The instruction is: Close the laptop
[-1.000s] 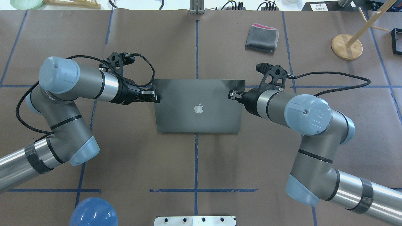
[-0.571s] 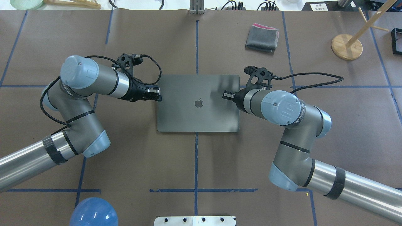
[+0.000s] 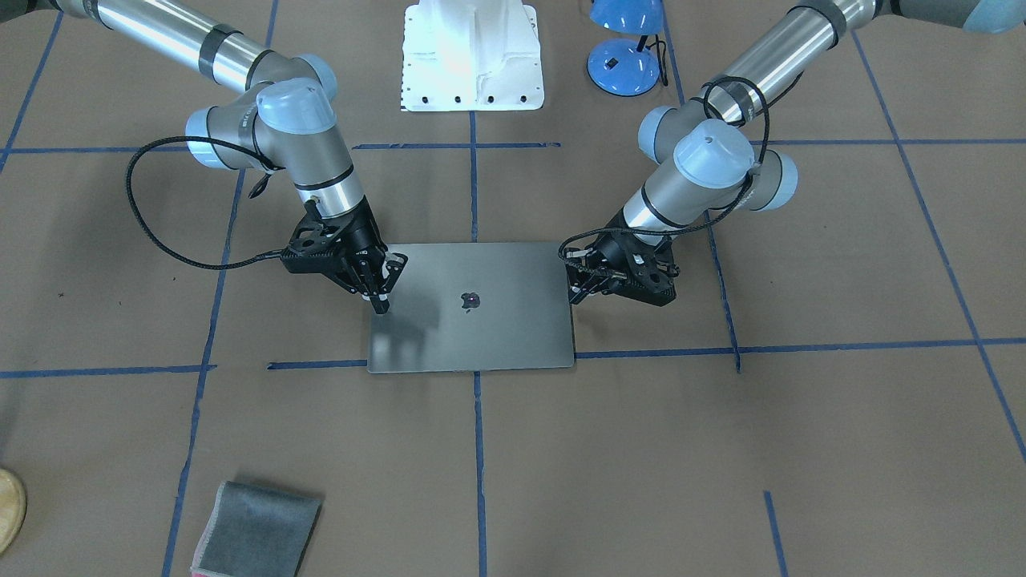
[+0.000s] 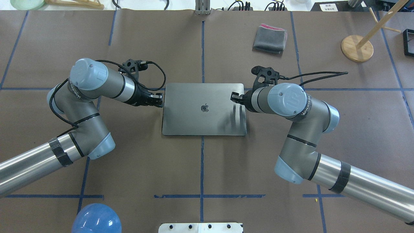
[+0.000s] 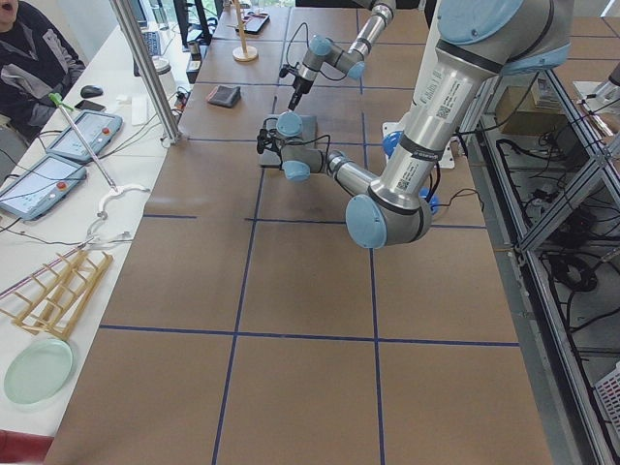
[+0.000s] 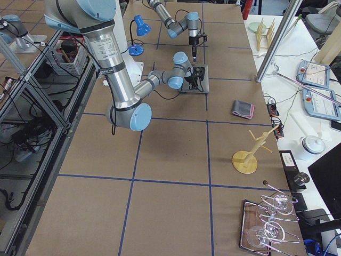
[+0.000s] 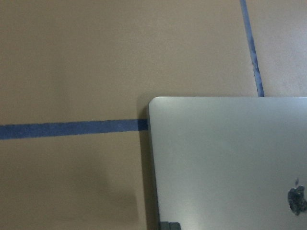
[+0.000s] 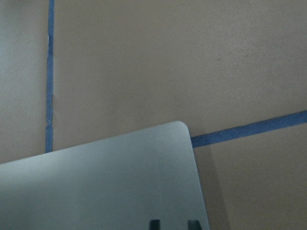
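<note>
The grey laptop (image 4: 203,119) lies shut and flat at the table's middle, lid up with its dark logo showing; it also shows in the front view (image 3: 473,328) and in both wrist views (image 7: 225,158) (image 8: 105,187). My left gripper (image 4: 159,98) is shut and empty, low beside the laptop's left edge near its far corner (image 3: 574,288). My right gripper (image 4: 233,96) is slightly open, its fingertips down on the lid near the right edge (image 3: 379,304). Keys and screen are hidden.
A folded grey cloth (image 4: 270,38) lies at the far right, apart from the laptop. A wooden stand (image 4: 357,48) is further right. A blue lamp (image 4: 96,218) stands near the robot's base at the left.
The lid has gone down flat onto the base. Both grippers have come lower, the left at the laptop's left edge, the right over its right edge.
</note>
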Motion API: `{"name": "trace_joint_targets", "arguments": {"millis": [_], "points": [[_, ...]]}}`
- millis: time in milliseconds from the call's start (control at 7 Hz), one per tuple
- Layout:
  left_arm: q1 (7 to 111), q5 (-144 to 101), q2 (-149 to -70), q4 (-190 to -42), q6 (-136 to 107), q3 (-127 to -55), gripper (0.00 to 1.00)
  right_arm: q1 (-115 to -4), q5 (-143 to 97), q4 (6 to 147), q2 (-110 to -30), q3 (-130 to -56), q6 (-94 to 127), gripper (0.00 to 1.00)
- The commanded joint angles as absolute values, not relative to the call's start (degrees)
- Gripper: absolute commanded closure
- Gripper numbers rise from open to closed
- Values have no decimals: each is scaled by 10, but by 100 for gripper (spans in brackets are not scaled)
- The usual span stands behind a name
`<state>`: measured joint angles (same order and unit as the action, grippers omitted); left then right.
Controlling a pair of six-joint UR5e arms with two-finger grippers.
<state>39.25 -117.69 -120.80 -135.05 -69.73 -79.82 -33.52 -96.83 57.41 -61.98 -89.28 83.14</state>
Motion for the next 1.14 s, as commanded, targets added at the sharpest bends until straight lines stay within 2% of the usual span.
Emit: {"name": "trace_joint_targets", "arguments": {"millis": [0,143,429,714,1000], "points": [[441,-1202,-1187,-1224,-693,-843,1,-416,-1091,614,-627,-896,815,0],[457,-1203,-1180,-1107,-611,-894,1,-466,-1153,656,-641,-916,753,0],[524,-1198,-1146,-831,-334,-1015,1,-535,-1194,779,-733,-1008,559,0],[640,-1205,-1053,-794,-131,-1056,1,-648,-1248,908,-796,-1062,299,0],[783,-1316,-988,-791,-4,-1037,1,-782,-1305,946,-873,-1054,50,0]]}}
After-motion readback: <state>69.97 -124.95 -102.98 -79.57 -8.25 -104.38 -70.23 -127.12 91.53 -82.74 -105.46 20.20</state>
